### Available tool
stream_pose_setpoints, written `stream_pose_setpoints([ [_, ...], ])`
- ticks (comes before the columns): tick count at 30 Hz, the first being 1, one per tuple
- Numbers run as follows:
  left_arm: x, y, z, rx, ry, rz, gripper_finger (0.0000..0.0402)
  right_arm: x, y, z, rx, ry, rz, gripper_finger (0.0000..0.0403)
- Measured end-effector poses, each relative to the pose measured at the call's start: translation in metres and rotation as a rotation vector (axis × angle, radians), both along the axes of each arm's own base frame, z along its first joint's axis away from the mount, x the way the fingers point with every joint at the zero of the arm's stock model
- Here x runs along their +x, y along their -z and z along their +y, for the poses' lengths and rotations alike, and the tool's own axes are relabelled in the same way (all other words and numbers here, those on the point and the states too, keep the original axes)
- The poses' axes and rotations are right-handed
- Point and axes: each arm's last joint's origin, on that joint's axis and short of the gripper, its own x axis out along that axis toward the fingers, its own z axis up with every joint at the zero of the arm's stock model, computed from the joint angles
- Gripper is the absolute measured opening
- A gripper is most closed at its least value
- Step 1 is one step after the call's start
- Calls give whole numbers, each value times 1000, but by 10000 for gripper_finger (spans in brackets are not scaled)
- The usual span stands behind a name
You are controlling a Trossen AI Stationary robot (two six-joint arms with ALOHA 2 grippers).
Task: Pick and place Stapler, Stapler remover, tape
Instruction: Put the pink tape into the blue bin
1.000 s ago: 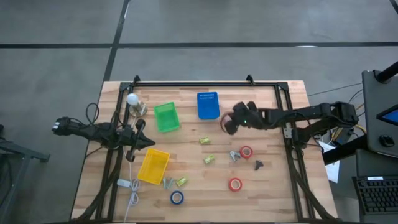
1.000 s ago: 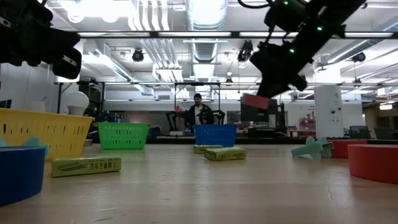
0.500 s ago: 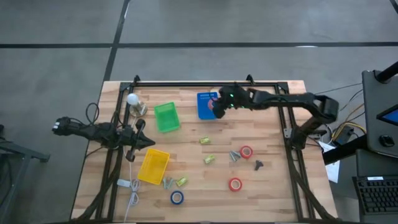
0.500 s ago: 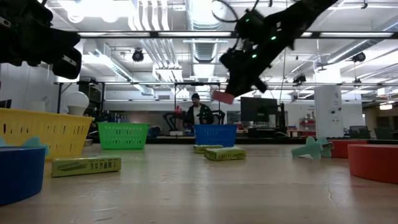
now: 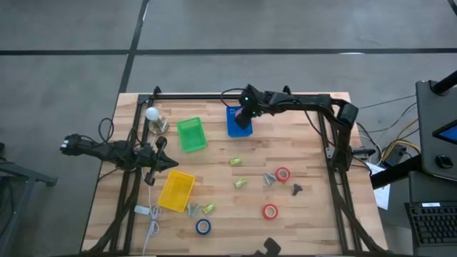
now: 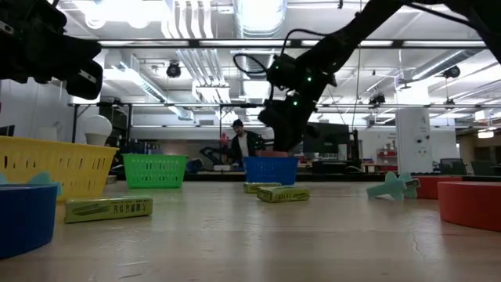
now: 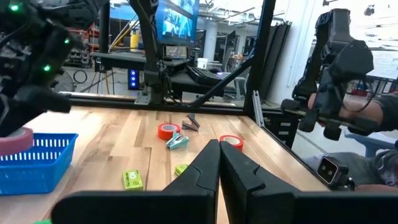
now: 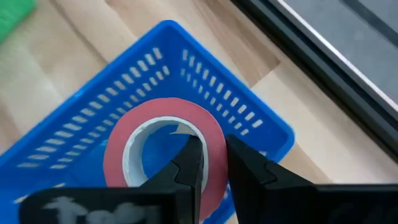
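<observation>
Holding: right gripper (image 8: 211, 163) pinches rim of red tape roll (image 8: 163, 146), fingers narrow on it
Below gripper: blue bin (image 5: 237, 122), roll hangs over its inside
Other tape: two red rolls (image 5: 283, 174) and one blue roll (image 5: 203, 226), well away from right gripper
Left gripper (image 7: 219, 163): fingers together, empty, beside yellow bin (image 5: 176, 190)

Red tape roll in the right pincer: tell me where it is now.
The red tape roll hangs in the right pincer over the blue basket, at the table's far edge beside the green basket.
</observation>
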Motion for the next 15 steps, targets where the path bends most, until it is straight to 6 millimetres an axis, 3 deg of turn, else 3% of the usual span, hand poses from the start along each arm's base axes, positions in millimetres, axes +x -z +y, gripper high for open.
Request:
stream_pose_setpoints([
  [15,0,0,0,1,0,3,14,11,14,-9,-13,-31,36,67],
])
